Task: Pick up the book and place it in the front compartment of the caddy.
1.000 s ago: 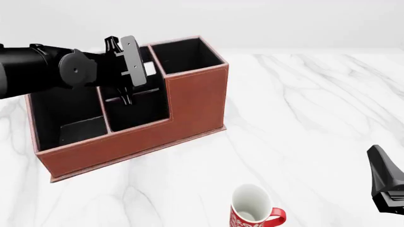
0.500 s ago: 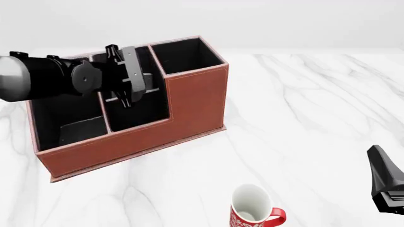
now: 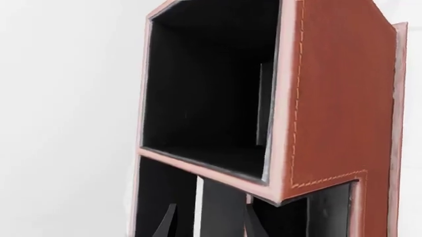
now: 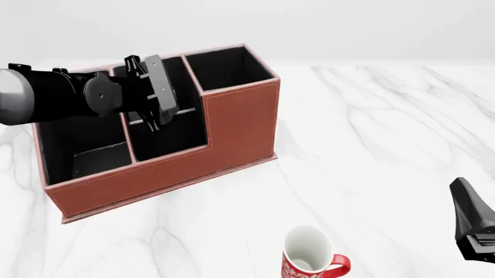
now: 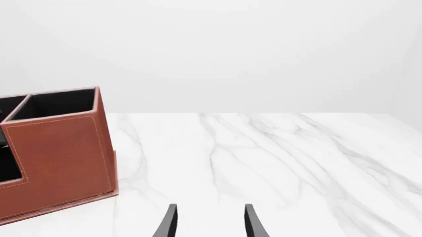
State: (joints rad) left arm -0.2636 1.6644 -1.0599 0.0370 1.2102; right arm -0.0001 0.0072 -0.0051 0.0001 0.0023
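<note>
The book (image 3: 223, 210) is seen only in the left wrist view, as a thin dark slab with a white strip of page edges along one side. It stands on end inside the divided middle bay of the caddy (image 4: 232, 124), its long axis running up and down. It lies straight ahead of the left gripper (image 3: 209, 224), between the two fingertips. The fingers are spread apart, with a gap visible on the page-edge side at least, so the book appears to be released rather than clamped, though contact on the other side cannot be ruled out from this angle. In the front view the book is hidden behind the gripper, so it cannot be said with certainty whether it sits in the front compartment (image 4: 166, 142) or in the cell behind it. The left arm (image 4: 46, 101) is stretched in level over the caddy's wide end cell, with the wrist held above the middle bay. The right gripper (image 5: 209, 222) is parked low and well apart from the caddy, over bare tabletop (image 4: 371, 145), its fingers apart and holding nothing. A red-and-white mug (image 4: 309, 255) stands nearer that side. The left arm is by far the nearer to the book.
</note>
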